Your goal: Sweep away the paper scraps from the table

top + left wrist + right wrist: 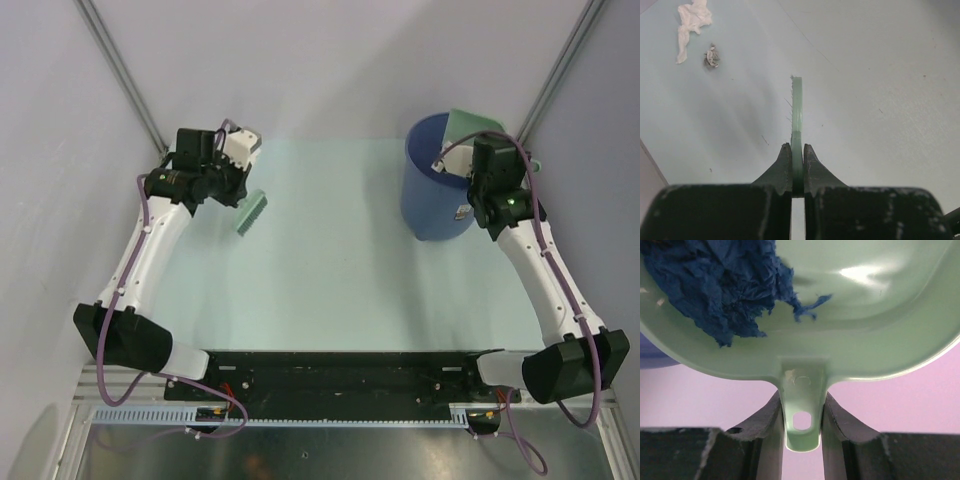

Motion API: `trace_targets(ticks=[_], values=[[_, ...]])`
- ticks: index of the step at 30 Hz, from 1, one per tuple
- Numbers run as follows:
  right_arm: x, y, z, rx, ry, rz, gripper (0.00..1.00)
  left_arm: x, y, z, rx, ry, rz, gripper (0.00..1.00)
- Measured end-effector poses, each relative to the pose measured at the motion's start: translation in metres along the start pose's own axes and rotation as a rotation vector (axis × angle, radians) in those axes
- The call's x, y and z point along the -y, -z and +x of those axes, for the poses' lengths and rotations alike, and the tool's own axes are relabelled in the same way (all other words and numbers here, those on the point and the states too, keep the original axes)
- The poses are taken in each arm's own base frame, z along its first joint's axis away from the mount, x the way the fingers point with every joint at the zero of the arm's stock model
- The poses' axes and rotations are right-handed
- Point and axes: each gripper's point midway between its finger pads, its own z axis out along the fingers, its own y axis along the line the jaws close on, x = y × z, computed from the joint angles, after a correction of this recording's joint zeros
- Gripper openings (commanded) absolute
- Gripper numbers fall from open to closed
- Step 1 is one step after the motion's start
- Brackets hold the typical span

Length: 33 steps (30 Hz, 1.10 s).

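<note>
left gripper clamped on sage-green plastic brush, far left. right gripper grips handle of sage-green plastic dustpan over blue round bin, far right. dark blue crumpled wad in dustpan. white crumpled strip and small grey bit on pale mint-green table near left wall edge. wide bare surface between arms.

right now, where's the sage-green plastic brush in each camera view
top external: sage-green plastic brush left of centre, under the left gripper.
left wrist: brush dead centre, edge-on, clamped in that gripper's fingers.
right wrist: not in it; the right gripper holds a sage-green dustpan.
shared landmark: pale mint-green table under it, top and left wrist.
</note>
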Motion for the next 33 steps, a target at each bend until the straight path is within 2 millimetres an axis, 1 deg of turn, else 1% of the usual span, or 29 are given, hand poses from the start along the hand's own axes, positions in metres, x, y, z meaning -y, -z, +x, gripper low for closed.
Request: trace_targets(ticks=[4,6,8,11,13,14,20,23,27,29,31,33], values=[[0.012,-0.011,0.006,0.004,0.003,0.057,0.01,0.007,-0.001,-0.001,-0.003,-0.011,0.015,0.00],[0.013,-0.017,0.004,0.018,0.023,0.087,0.01,0.009,-0.001,-0.001,-0.003,-0.017,0.019,0.00],[0.009,-0.026,-0.001,0.049,0.067,0.130,0.01,0.010,-0.001,-0.001,-0.004,-0.020,0.020,0.00],[-0.003,-0.041,-0.009,0.095,0.138,0.156,0.02,0.010,-0.001,-0.001,-0.007,-0.027,0.020,0.00],[-0.003,-0.048,-0.013,0.113,0.162,0.174,0.02,0.010,-0.001,-0.001,-0.008,-0.030,0.018,0.00],[0.001,-0.050,-0.014,0.120,0.171,0.190,0.02,0.010,-0.002,0.000,-0.009,-0.031,0.017,0.00],[0.032,-0.045,-0.019,0.142,0.193,0.316,0.01,0.008,-0.002,0.000,-0.011,-0.046,0.011,0.00],[0.044,-0.043,-0.012,0.118,0.197,0.360,0.01,0.006,-0.002,-0.001,-0.014,-0.053,0.003,0.00],[0.048,-0.046,0.007,0.060,0.198,0.368,0.01,0.004,-0.006,-0.001,-0.021,-0.053,-0.001,0.00],[0.050,-0.046,0.013,0.043,0.186,0.373,0.01,0.003,-0.007,-0.002,-0.027,-0.052,0.001,0.00],[0.050,-0.046,0.016,0.037,0.158,0.376,0.00,0.001,-0.009,-0.006,-0.029,-0.055,-0.008,0.00],[0.053,-0.043,0.012,0.055,0.090,0.376,0.00,-0.004,-0.011,-0.016,-0.032,-0.071,-0.044,0.00]])
